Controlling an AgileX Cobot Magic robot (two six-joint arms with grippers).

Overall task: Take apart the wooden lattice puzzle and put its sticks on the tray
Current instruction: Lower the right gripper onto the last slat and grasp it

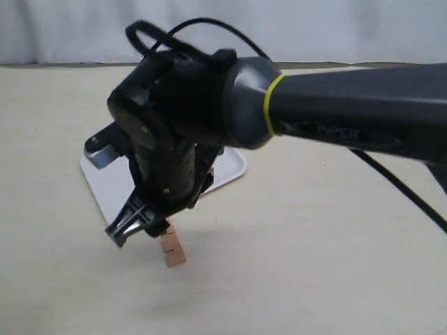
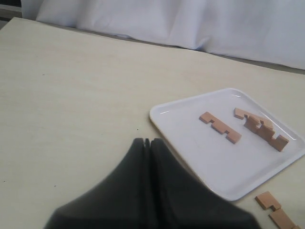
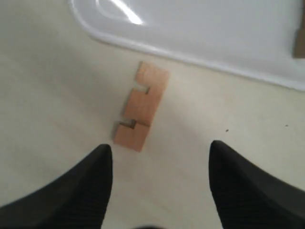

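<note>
Right arm (image 1: 349, 105) reaches across, wrist bent down. Right gripper (image 3: 159, 152) is spread wide above one stick (image 3: 141, 107), which lies flat on the table (image 3: 43, 86) just beside the tray (image 2: 190, 143). Left gripper (image 2: 147, 141) is pinched closed and empty. Other sticks (image 2: 220, 127) lie on the tray.

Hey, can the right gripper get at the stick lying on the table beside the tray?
Probably yes. The right gripper hangs open just over the stick, which lies flat on the table, clear of the rim of the tray, with nothing on it. It lies slightly off-centre of the jaws.
</note>
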